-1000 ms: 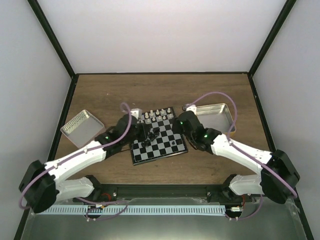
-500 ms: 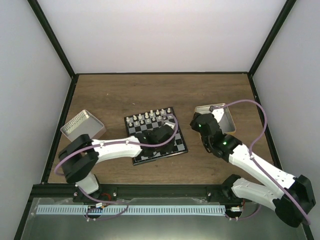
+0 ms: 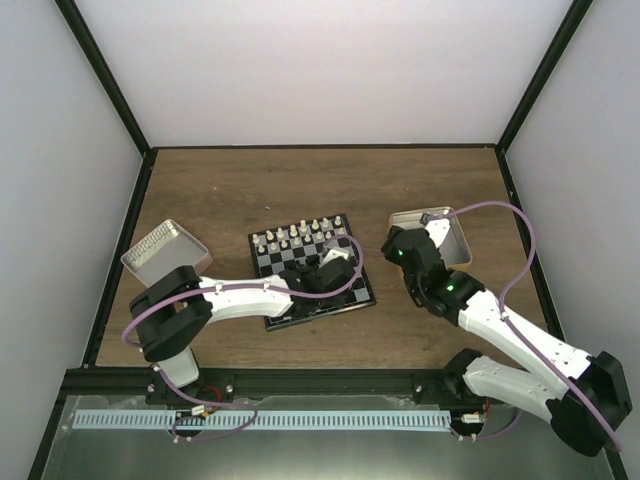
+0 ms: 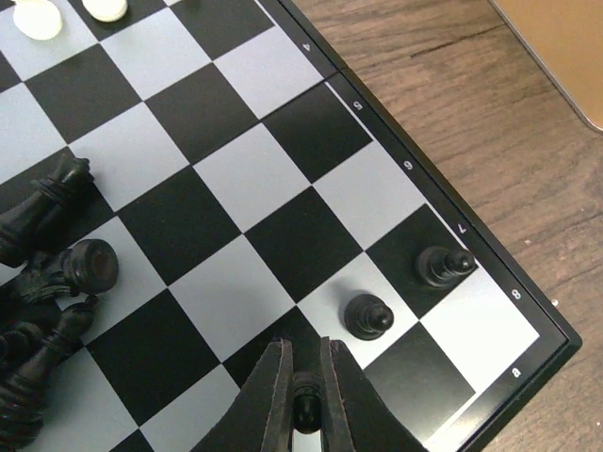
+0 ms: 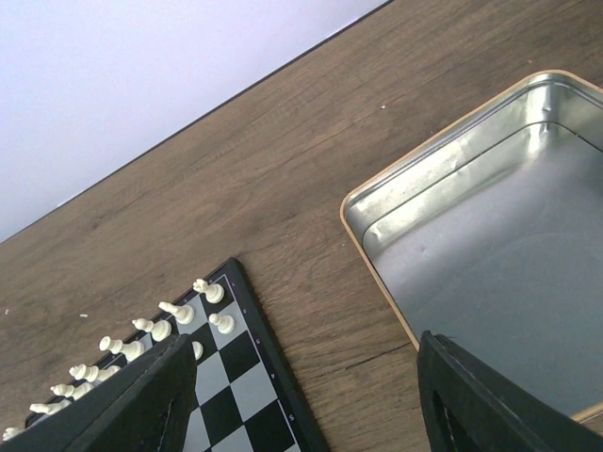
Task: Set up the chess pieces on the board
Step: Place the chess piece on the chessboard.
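Placing step: left gripper (image 4: 303, 414) is pressed together on a small black piece (image 4: 304, 411), low over the board (image 4: 283, 169) near its right edge. Two black pawns (image 4: 367, 315) stand just beside it; the other black chess pieces (image 4: 47, 282) lie heaped further left. Lower straight, centre on the square, release slowly. Glossy moulded plastic with a narrow base probably tips easily. Board is flat with smooth checks. Right gripper (image 5: 301, 414) is spread wide over the wooden table (image 5: 283, 188) by the metal tin (image 5: 490, 264).

Numerals 4, 5, 6, 7, 8 on board (image 4: 273, 179) border; rest illegible.
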`<state>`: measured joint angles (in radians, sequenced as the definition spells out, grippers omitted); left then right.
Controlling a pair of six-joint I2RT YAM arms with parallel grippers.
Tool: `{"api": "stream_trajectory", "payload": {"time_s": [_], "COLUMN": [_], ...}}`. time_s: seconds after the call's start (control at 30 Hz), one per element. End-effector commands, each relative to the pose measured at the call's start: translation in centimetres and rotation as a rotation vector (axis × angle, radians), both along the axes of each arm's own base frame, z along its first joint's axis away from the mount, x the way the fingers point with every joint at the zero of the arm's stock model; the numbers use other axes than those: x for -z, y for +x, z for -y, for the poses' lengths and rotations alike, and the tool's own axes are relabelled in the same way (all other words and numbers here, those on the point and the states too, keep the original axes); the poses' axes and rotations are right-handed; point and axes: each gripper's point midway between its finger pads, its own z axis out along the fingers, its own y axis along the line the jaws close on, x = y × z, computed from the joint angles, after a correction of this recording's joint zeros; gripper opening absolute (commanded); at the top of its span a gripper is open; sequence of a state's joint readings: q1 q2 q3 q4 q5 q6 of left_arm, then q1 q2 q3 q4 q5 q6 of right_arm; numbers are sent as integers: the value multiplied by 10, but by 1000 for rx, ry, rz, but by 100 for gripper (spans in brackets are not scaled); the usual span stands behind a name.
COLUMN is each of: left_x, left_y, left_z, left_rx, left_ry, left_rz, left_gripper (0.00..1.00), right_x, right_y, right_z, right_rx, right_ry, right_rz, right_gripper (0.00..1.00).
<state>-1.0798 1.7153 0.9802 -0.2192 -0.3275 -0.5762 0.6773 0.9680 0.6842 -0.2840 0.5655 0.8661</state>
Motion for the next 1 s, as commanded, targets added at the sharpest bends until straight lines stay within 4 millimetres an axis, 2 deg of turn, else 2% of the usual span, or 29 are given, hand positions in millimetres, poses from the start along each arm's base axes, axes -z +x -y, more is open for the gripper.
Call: {"api": "stream_trajectory", "payload": {"time_s": [0.0,0.2,0.57,0.77,0.97], "left_x": [-1,8,19,16,-10], "left_y": [9,6,8,8,11], "left_z": [-1,2,-6,-7,-3], "left_rx": [-62,-69,-104,-114,-111], "left_ry": [-14,-33,-4,6,-41], "left_rz": [27,6,0,2,26], "left_gripper": [4,4,4,14,32], "right_x": [1,3,7,6,-7], "right_y": [2,3,4,3,4], "right_z": [4,1,-2,-2,0], "right_rx": [25,9,-8,-4,3], "right_ry": [-5,-9,-13,-11,1], "right_rz": [4,-4,-16,-20,5], "right_gripper": [66,66,67,67,67]}}
